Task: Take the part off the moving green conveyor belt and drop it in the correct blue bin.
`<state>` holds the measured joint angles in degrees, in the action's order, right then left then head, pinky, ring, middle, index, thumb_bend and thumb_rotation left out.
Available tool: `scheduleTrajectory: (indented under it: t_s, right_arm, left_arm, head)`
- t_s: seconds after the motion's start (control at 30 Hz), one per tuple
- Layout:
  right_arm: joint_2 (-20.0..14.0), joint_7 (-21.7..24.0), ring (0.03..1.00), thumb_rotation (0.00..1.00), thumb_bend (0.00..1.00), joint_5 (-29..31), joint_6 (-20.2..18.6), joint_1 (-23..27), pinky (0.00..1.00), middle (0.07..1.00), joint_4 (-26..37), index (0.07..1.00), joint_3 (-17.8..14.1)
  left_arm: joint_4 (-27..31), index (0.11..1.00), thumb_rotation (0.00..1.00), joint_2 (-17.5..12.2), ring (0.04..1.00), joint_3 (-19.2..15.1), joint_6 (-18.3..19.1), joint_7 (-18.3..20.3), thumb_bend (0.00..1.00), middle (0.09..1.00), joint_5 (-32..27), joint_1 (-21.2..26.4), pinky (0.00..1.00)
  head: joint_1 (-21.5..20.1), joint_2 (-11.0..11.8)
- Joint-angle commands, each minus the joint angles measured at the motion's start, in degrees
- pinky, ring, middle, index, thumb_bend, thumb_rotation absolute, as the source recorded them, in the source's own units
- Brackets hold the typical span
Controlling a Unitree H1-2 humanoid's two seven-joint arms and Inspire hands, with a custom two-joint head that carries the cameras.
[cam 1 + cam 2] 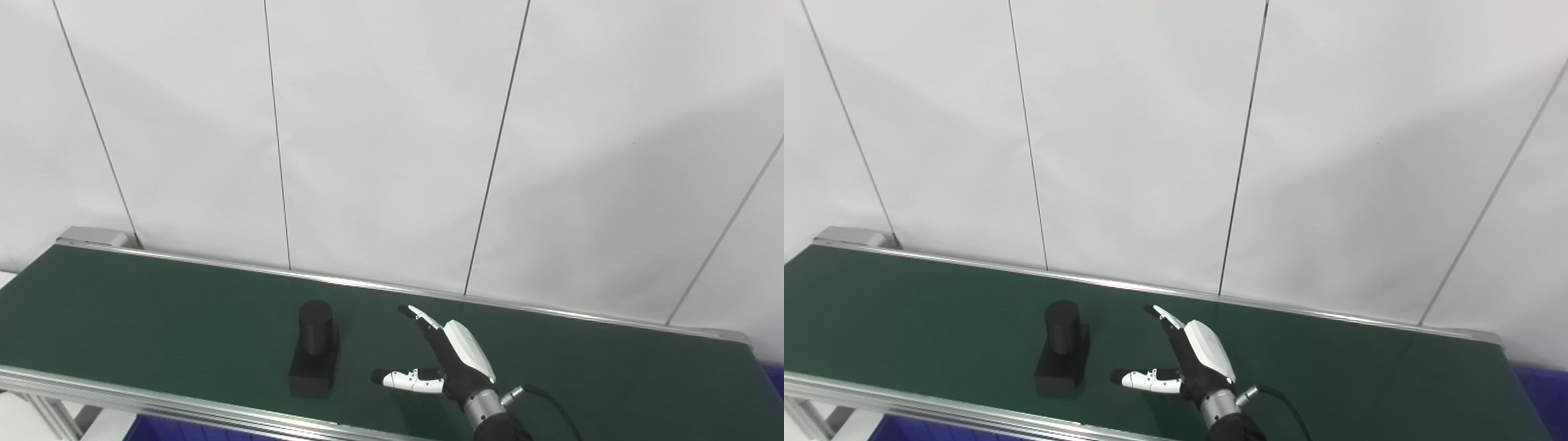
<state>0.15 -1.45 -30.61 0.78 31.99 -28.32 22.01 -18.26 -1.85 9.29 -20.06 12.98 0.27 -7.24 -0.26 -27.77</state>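
Note:
A black part (315, 358), a round post standing on a rectangular base, rests on the green conveyor belt (153, 312) near its front edge. My right hand (456, 362) hovers just to the right of the part and is not touching it. It is open, with the fingers pointing toward the far wall and the thumb stretched left toward the part. Nothing is in the hand. The same part (1062, 355) and hand (1195, 361) show in the right eye view. My left hand is out of sight.
Silver rails run along the belt's front edge (153, 401) and its back edge. A white panelled wall stands right behind the belt. Blue bin corners show below the front rail at the left (150, 429) and past the belt's right end (1543, 392).

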Motion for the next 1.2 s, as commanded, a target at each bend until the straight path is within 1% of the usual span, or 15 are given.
scheduleTrajectory:
  t_s: [0.0,0.1,0.27,0.4,0.53,0.63,0.7,0.97,1.07,1.17]
  right_arm:
    - [1.4,-1.9,0.914,0.48,0.77,-0.2,3.9,3.6,0.84,0.915,-0.5,0.91,0.3]
    - [2.0,-2.7,0.905,0.5,0.77,-0.6,4.7,5.1,0.83,0.907,-3.6,0.907,0.9]
    - [2.3,-3.2,0.897,0.53,0.78,-0.8,5.0,6.5,0.83,0.898,-6.4,0.906,1.7]
    - [3.0,-3.5,0.897,0.51,0.79,-0.2,6.2,7.6,0.83,0.897,-9.1,0.903,1.7]
    - [3.3,-3.7,0.898,0.51,0.79,0.1,7.0,8.8,0.83,0.9,-11.7,0.903,1.7]
    - [3.5,-3.7,0.901,0.52,0.79,0.0,7.2,9.5,0.83,0.904,-13.3,0.906,1.9]
    - [3.5,-3.8,0.904,0.53,0.79,-0.1,7.3,10.0,0.83,0.907,-14.2,0.907,1.9]
    - [4.0,-4.0,0.9,0.49,0.77,0.2,7.4,12.0,0.83,0.905,-18.2,0.908,1.7]
    - [4.1,-4.2,0.902,0.48,0.78,0.3,7.6,12.6,0.83,0.907,-19.8,0.908,1.6]
    - [4.1,-4.6,0.9,0.49,0.78,0.1,7.7,13.2,0.83,0.908,-21.1,0.908,1.7]
  left_arm:
    - [1.2,0.876,0.37,0.5,0.861,0.5,-1.5,-0.6,1.0,0.879,0.6,0.3,0.81]
    - [1.2,0.873,0.35,1.0,0.863,0.7,-1.7,-0.7,1.0,0.887,0.6,0.3,0.8]
    - [1.6,0.868,0.35,1.4,0.856,1.2,-1.7,-1.2,1.0,0.883,1.6,0.1,0.79]
    - [1.9,0.866,0.34,1.9,0.847,1.5,-1.7,-1.4,1.0,0.874,1.7,-0.1,0.78]
    - [1.9,0.864,0.34,2.2,0.849,2.0,-2.0,-1.7,1.0,0.875,1.7,-0.3,0.78]
    - [2.1,0.865,0.33,2.5,0.853,2.4,-1.9,-1.9,1.0,0.879,1.5,-0.6,0.78]
    - [2.4,0.864,0.33,2.7,0.851,2.6,-2.2,-2.0,0.99,0.882,1.7,-0.8,0.77]
    - [3.5,0.867,0.33,3.2,0.844,3.1,-2.0,-2.1,0.98,0.891,1.8,-1.9,0.75]
    - [3.5,0.869,0.32,3.3,0.84,3.2,-2.6,-2.1,0.97,0.887,1.7,-2.1,0.74]
    - [4.0,0.869,0.32,3.4,0.837,3.4,-2.2,-2.1,0.97,0.888,1.7,-2.5,0.74]
  head:
    - [0.4,0.0]
    - [1.0,-0.1]
    - [1.5,-0.2]
    - [2.1,-0.2]
    - [2.7,-0.2]
    - [3.3,-0.2]
    - [3.6,-0.3]
    - [4.4,-0.5]
    - [4.7,-0.5]
    - [4.9,-0.3]
